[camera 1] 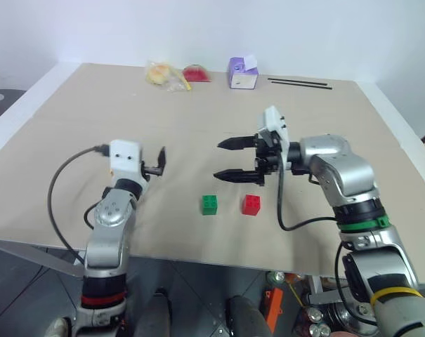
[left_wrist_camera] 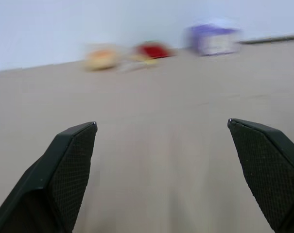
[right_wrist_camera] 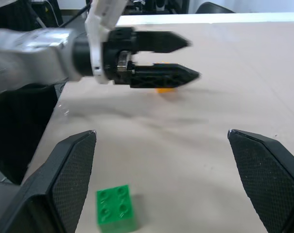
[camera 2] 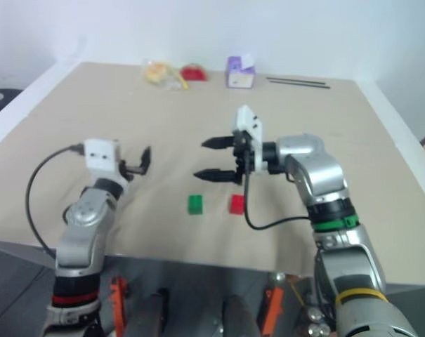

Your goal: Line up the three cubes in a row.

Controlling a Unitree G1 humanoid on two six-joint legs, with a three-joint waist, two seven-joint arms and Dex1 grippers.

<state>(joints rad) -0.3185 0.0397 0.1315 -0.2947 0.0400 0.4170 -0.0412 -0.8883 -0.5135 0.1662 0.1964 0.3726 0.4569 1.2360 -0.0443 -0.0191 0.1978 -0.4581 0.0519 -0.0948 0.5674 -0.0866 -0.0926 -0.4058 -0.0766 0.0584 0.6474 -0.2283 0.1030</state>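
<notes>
**Cubes on near bench, both hands open and empty**

The green cube (camera 1: 209, 204) and red cube (camera 1: 251, 204) sit studs up near the front edge of the bench (camera 1: 72, 140), just apart, side by side on a left-right line. The yellow-orange cube (right_wrist_camera: 164, 90) shows as a sliver behind the left hand in the right wrist view. The left hand (camera 1: 158, 162) points far, fingers spread. The right hand (camera 1: 226, 159) points left above the cubes, fingers spread. The tan bench carries bagged items (camera 1: 167, 75), a purple-and-white box (camera 1: 242, 73) and a black rod (camera 1: 300, 83) along its far edge, before a white wall (camera 1: 212, 28).

Two cubes (camera 1: 230, 204) sit side by side near the table's (camera 1: 72, 140) front edge, between the claws.
</notes>
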